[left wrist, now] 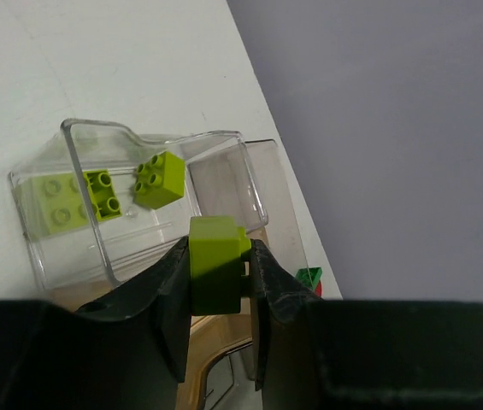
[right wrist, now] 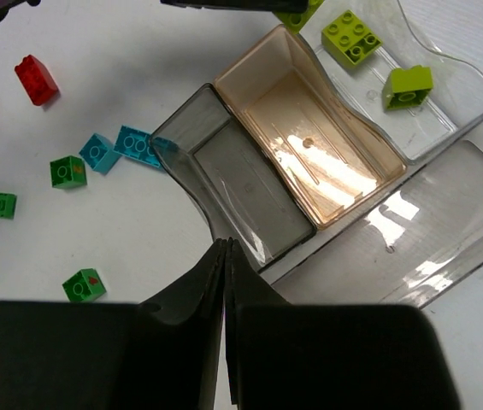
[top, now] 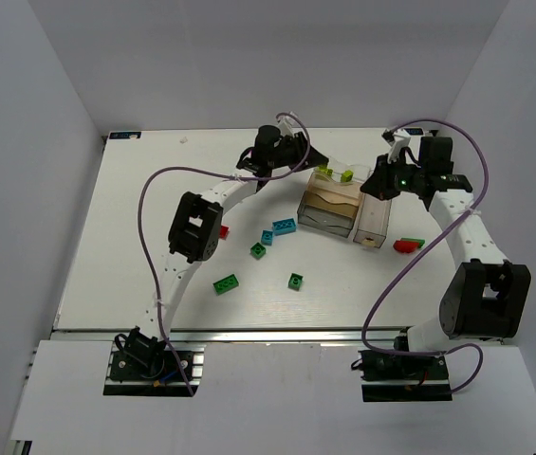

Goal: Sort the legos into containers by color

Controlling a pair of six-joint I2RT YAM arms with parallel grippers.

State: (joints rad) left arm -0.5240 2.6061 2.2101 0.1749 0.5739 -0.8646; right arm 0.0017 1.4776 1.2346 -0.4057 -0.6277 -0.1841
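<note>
Legos (top: 227, 282) scattered, white table (top: 135, 209), pale walls (top: 268, 57)

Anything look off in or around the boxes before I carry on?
Only a small thing: one lime brick in the clear box lies tipped over, unlike the flat one beside it. No wrong colours in any box.

Setting: you are looking at a robot lab test cell.
Enclosure: plain white walls (top: 40, 142) box in your white table (top: 106, 237) on three sides.
Mounting: an aluminium rail (top: 277, 334) carries both arm bases (top: 139, 355) at the near edge.
Cabling: purple cables (top: 140, 223) loop loosely along each arm.
</note>
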